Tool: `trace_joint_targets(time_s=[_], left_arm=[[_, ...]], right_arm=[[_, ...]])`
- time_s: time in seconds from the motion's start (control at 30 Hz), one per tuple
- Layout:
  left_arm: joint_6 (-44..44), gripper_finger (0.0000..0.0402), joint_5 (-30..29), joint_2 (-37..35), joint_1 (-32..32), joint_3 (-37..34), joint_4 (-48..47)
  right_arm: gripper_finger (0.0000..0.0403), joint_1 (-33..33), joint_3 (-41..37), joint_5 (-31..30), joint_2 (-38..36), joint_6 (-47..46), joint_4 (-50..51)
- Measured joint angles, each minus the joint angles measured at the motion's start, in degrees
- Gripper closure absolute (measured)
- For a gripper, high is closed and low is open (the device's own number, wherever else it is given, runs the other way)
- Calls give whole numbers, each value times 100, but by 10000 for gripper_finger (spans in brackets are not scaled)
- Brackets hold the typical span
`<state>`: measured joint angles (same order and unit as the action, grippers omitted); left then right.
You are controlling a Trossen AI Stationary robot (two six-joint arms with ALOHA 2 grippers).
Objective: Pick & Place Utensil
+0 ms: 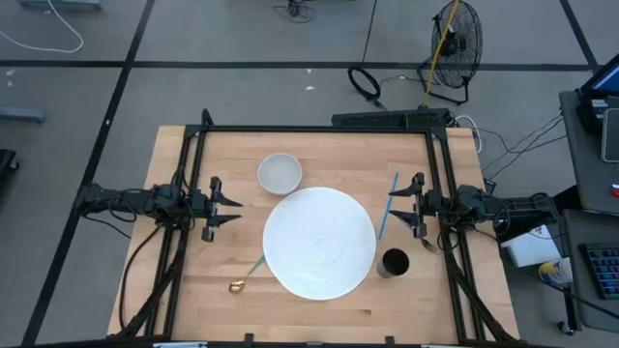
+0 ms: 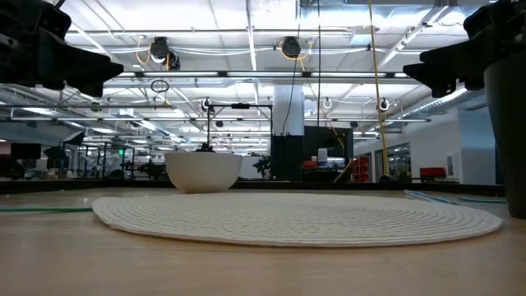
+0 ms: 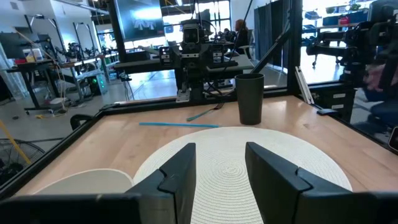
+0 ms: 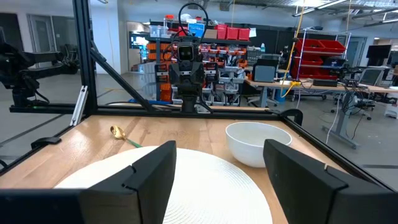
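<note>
spoon (image 1: 246,275) with a gold bowl and green handle lies on the wooden table (image 1: 184,290) in the lower left of the high view, just off the lower-left edge of the round white woven placemat (image 1: 319,242), its gold end pointing toward the bottom of the frame. a second utensil, a thin blue stick (image 1: 387,205), lies just off the placemat's upper-right edge, running nearly up and down the frame. a white bowl (image 1: 280,173) sits just above the placemat's upper-left edge, and a dark cup (image 1: 394,263) stands at its lower right. the left gripper (image 1: 228,207) waits at the left-centre of the high view, pointing toward the placemat, its fingers partly open and holding nothing; in the left wrist view the two dark fingers (image 3: 180,171) frame the placemat, with the dark cup (image 3: 250,98) and blue stick (image 3: 177,124) beyond. the right gripper (image 1: 398,205) waits at the right-centre, facing the left one, also partly open and empty; its wrist view shows the bowl (image 4: 258,142) and the gold spoon (image 4: 121,134) past its fingers (image 4: 152,174).
</note>
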<state>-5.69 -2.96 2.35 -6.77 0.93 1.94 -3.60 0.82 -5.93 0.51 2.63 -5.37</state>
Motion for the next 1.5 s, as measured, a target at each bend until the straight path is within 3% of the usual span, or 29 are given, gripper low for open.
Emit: trace_joint_targets(time_s=[0.67,0.97,1.33,1.5], left_arm=[[0,256,-1,0,-2,-1,3],[3,256,-6,-1,-1,0,566],[897,256,-2,-2,-1,0,805],[885,256,-2,-2,-2,0,920]], right_arm=[[165,0,0,-2,-2,0,-92],[165,2,-2,0,-2,-1,-69],[165,0,-2,5,-2,-600,-75],[165,0,-2,-2,-2,-669,-74]])
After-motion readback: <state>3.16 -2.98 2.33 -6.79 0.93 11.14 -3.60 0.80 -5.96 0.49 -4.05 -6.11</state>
